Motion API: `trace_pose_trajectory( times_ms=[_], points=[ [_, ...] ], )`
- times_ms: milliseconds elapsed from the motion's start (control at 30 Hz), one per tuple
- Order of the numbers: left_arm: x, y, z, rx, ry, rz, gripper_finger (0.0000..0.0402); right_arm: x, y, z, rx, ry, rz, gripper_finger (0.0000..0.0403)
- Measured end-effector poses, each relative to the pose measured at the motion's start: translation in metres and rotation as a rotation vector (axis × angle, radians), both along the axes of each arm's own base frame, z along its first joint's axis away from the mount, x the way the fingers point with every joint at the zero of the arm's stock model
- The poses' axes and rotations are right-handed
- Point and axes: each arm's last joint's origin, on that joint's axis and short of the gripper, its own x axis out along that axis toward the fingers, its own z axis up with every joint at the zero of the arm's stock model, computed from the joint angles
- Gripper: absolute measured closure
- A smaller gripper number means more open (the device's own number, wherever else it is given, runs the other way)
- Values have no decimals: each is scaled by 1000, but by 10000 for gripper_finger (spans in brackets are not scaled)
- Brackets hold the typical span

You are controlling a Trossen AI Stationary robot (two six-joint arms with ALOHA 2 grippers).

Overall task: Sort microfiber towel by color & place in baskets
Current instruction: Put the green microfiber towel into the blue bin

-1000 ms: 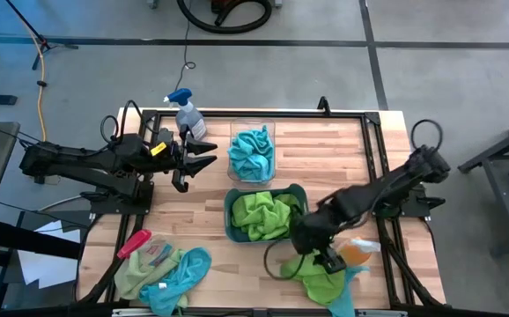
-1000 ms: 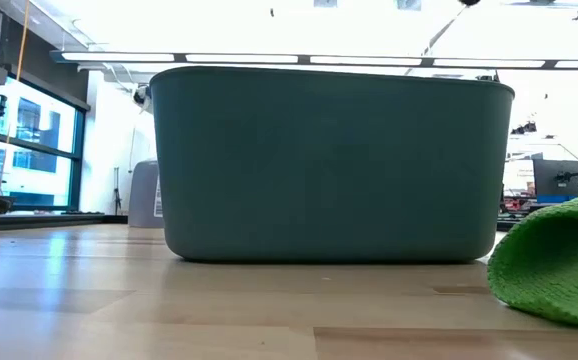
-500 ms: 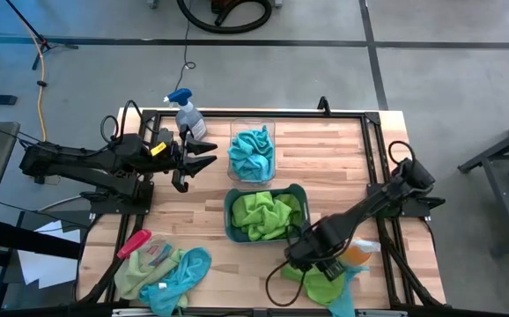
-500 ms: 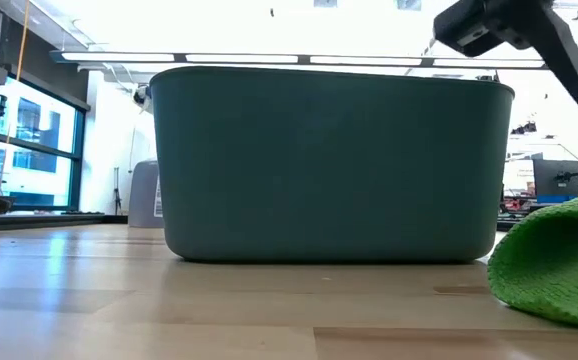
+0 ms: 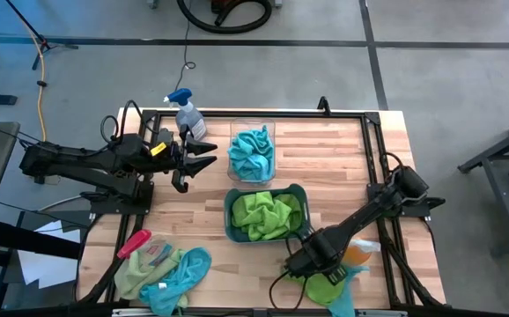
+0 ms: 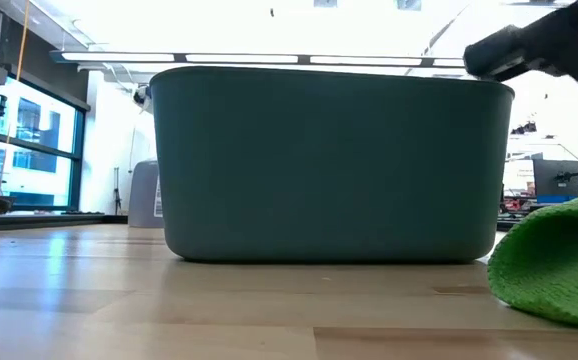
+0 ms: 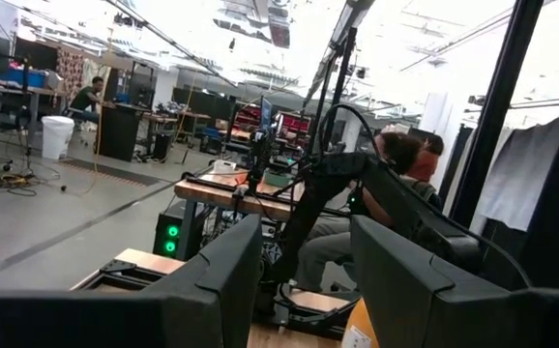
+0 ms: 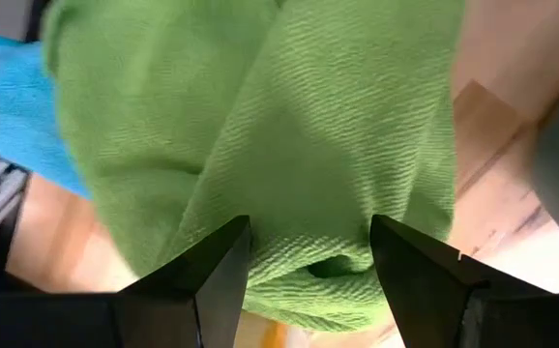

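Green towel (image 8: 289,145) between open fingers (image 8: 217,280)

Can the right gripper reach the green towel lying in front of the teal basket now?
Probably yes. The right gripper is right above the green towel with its fingers open on either side of a fold, and nothing lies between them.

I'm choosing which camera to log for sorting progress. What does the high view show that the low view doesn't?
Only the high view shows the clear basket holding blue towels, the green towels inside the teal basket, the mixed pile at the table's near left, the spray bottle, and the left gripper waiting open beside it. Only the low view shows the room beyond the table. Both show the teal basket, the right arm, and the green towel beneath it.
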Motion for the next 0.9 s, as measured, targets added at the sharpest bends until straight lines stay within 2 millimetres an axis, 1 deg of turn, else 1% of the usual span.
trace_pose_trajectory(
  times_ms=[200, 300, 400, 533, 567, 667, 767, 833, 900],
  points=[
    [0, 0, 0, 1, 0, -1, 253, -1, 2, -4, -17, 23, -13, 192],
    [0, 0, 0, 1, 0, -1, 253, -2, 1, -4, -22, 29, -10, 212],
    [0, 0, 0, 1, 0, -1, 253, -3, 2, -4, -20, 29, 14, 263],
    [0, 0, 0, 1, 0, -1, 253, -4, 2, -4, -28, 38, -1, 375],
    [0, 0, 0, 1, 0, -1, 253, -4, 2, -4, -30, 41, -9, 388],
    [0, 0, 0, 1, 0, -2, 253, -4, 1, -3, -41, 34, -29, 385],
    [0, 0, 0, 1, 0, -2, 253, -6, 0, 4, -28, 16, -31, 398],
    [0, 0, 0, 1, 0, -2, 253, -8, -2, 13, -15, -3, -31, 397],
    [0, 0, 0, 1, -1, -1, 253, -8, -4, 30, 6, -43, -17, 400]
  ],
)
